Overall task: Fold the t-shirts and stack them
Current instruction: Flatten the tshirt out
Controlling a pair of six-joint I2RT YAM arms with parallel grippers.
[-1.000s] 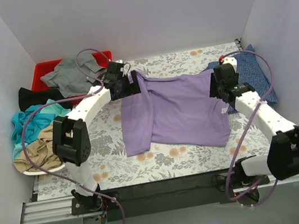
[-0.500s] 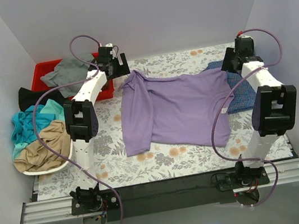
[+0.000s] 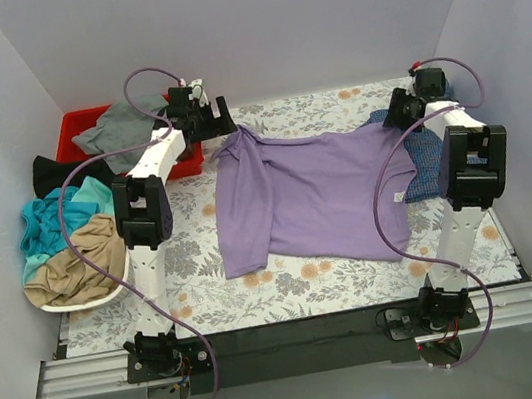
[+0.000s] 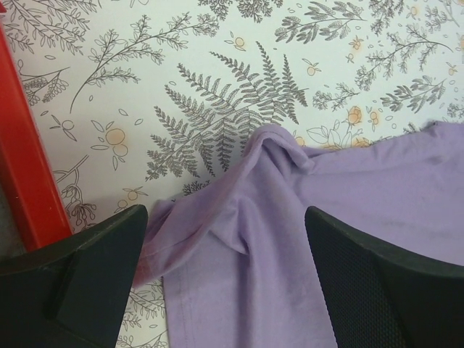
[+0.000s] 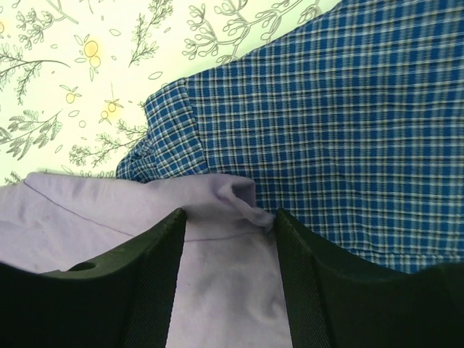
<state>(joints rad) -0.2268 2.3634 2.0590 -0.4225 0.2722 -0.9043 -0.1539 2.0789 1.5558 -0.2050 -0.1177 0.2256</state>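
Lavender cloth covers the middle of the floral table cover [image 3: 309, 279], where the purple t-shirt [image 3: 316, 197] lies spread out, its two far corners under the robot's arms. A small white tag [image 3: 399, 196] shows at the shirt's right edge, too small to read. The left gripper [image 4: 225, 217] hangs over the rumpled far-left corner with its jaws wide apart, one finger on each side of the cloth and neither pressing it. The right gripper [image 5: 228, 217] stands at a middling width over the far-right corner, a curled fold of lavender between its fingers where it overlaps the blue checked t-shirt [image 5: 348, 130]; no grip is visible. At the left edge of the table, a grey t-shirt [image 3: 119, 132] sits in a red bin [image 3: 73, 129], with black [image 3: 54, 172], teal [image 3: 41, 220] and tan [image 3: 74, 265] shirts heaped beside it.
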